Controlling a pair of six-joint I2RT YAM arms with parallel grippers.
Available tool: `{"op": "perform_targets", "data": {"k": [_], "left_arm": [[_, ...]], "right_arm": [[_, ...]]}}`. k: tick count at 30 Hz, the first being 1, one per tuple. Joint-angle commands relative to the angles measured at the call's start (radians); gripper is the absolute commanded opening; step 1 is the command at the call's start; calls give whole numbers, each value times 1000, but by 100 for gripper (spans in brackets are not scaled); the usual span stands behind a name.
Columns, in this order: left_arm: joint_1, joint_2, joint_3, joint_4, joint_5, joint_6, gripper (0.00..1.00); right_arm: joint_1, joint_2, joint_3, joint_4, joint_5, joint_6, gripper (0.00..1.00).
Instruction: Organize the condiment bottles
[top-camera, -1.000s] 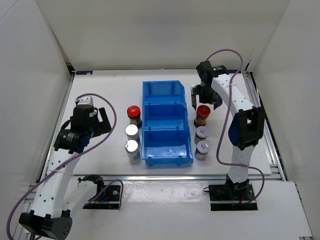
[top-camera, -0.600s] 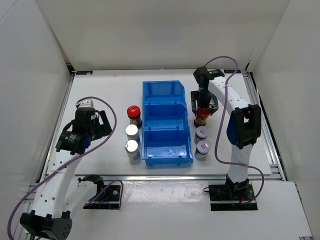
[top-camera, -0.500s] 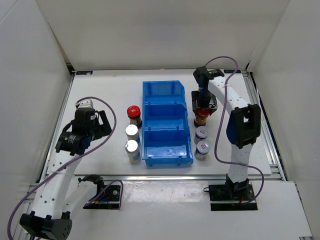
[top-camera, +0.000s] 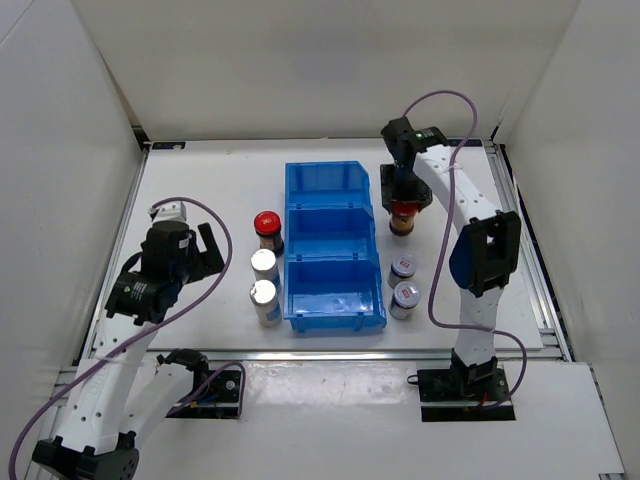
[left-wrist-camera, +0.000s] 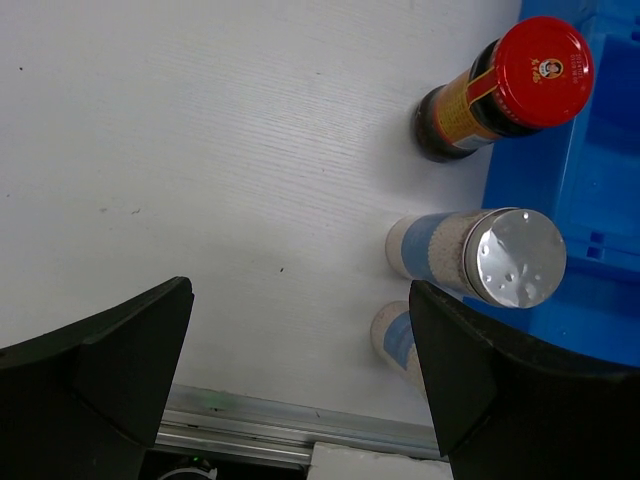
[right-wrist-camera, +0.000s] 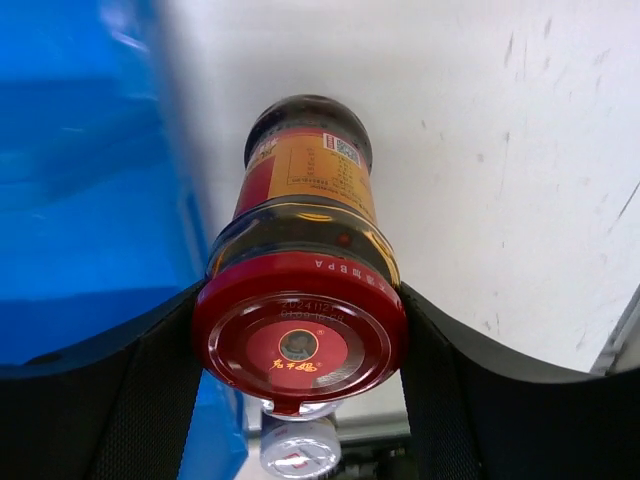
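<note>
Right wrist view: red-capped bottle (right-wrist-camera: 305, 200). Its cap rim is embossed "BPA"; the marks just before those letters are unclear. Cap top has a round emblem with a small portrait, ringed by tiny characters, not legible. Its orange label carries a small square code patch and fine print, too small to read.

Left wrist view: second red-capped bottle (left-wrist-camera: 505, 85), small gold emblem at cap centre, unreadable. Silver-topped bottle (left-wrist-camera: 440, 250), blue label, no legible print.

Bright, even light with faint shadows; right wrist view blurs the blue bin (right-wrist-camera: 90, 150).
</note>
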Motion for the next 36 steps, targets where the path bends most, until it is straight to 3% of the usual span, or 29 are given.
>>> {"op": "perform_targets", "data": {"k": [1,9,12,21,36], "left_arm": [[-9,-23,-3,8,-22,3,100],[-9,-23,6,8,-31,22,100],[-9,-23,15,8,-31,31,100],[-9,-23,46,-1,-60,62,100],[-9,19,64,-1,-29,62,100]], "right_arm": [[75,-111,149,20,45,-22,4],[243,0,390,-65,30,-10,1],[265,12,399,-75,12,16,0],[274,-66,228,-52,-30,35,0],[274,-3,33,177,-128,-20,0]]}}
